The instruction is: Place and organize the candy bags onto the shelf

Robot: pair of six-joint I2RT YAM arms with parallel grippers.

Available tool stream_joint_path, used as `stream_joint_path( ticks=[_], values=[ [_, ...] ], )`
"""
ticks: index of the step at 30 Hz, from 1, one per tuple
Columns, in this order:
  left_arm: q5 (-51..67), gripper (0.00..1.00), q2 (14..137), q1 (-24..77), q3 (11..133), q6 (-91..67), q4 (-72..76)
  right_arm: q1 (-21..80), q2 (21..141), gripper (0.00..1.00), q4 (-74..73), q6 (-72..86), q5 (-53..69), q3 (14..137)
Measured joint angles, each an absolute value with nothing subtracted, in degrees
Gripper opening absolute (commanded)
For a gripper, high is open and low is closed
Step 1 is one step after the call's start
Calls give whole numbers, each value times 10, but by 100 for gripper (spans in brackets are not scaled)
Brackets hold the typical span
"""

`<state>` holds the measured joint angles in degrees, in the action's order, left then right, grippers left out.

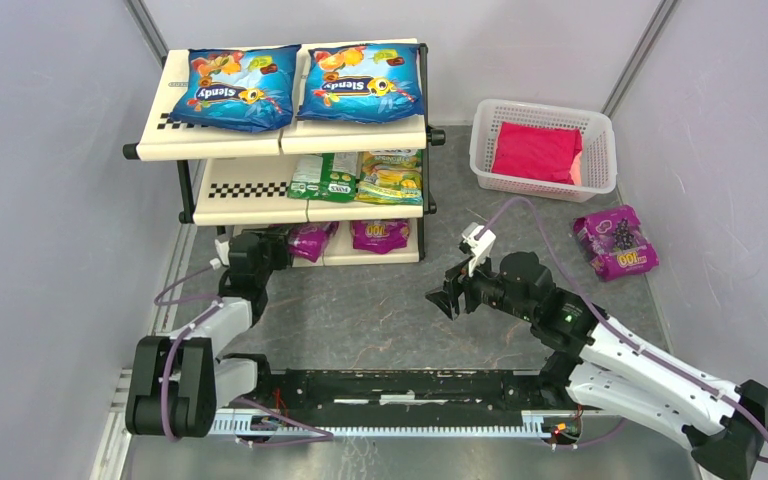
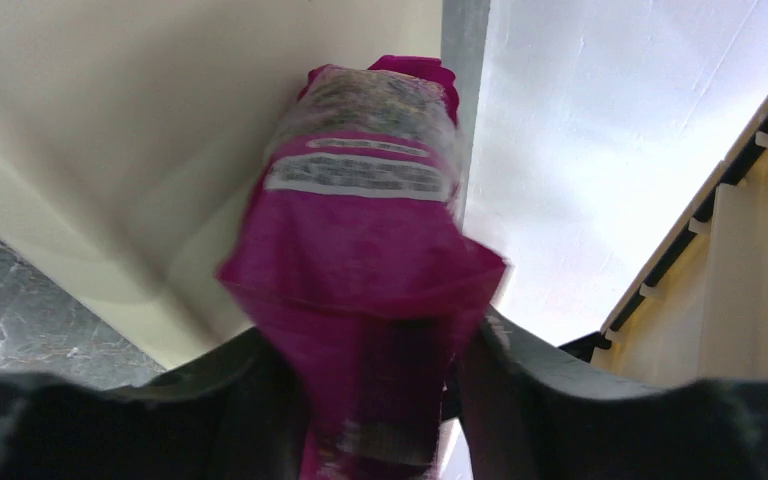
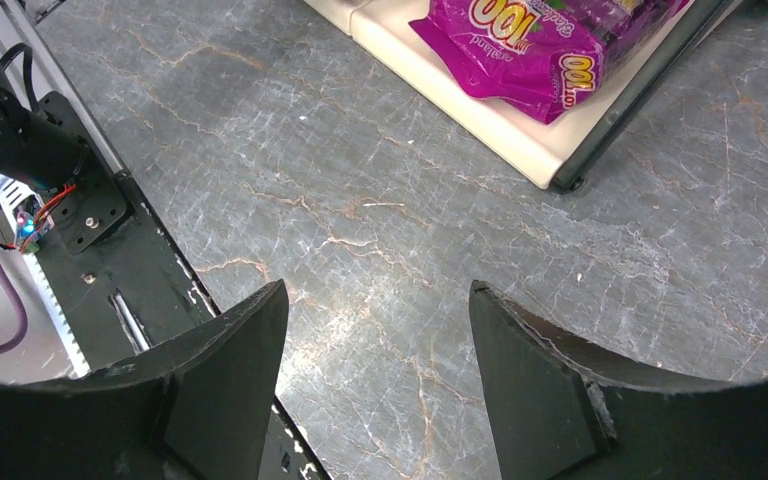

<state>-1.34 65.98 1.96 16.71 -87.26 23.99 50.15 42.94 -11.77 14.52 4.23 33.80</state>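
The shelf (image 1: 250,190) stands at the back left. Two blue candy bags (image 1: 235,88) (image 1: 363,83) lie on its top tier, two green-yellow bags (image 1: 328,176) (image 1: 392,177) on the middle tier. A purple bag (image 1: 380,235) lies on the bottom tier, also in the right wrist view (image 3: 530,45). My left gripper (image 1: 278,246) is half open around another purple bag (image 2: 360,270) at the bottom tier's left half (image 1: 310,240). A third purple bag (image 1: 616,242) lies on the table at right. My right gripper (image 3: 378,330) is open and empty over the table's middle (image 1: 442,296).
A white mesh basket (image 1: 545,118) with a plain red packet (image 1: 535,152) stands at the back right. Grey walls close in on both sides. The black rail of the arm bases (image 1: 400,385) runs along the near edge.
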Motion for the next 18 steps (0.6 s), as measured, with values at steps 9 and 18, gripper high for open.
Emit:
stream_joint_path(
  ticks=[9, 18],
  values=[
    [17, 80, 584, 20, 174, -874, 111, 501, 417, 73, -117, 152, 38, 337],
    [68, 77, 515, 20, 187, -873, -73, 501, 420, 73, -112, 152, 39, 326]
  ],
)
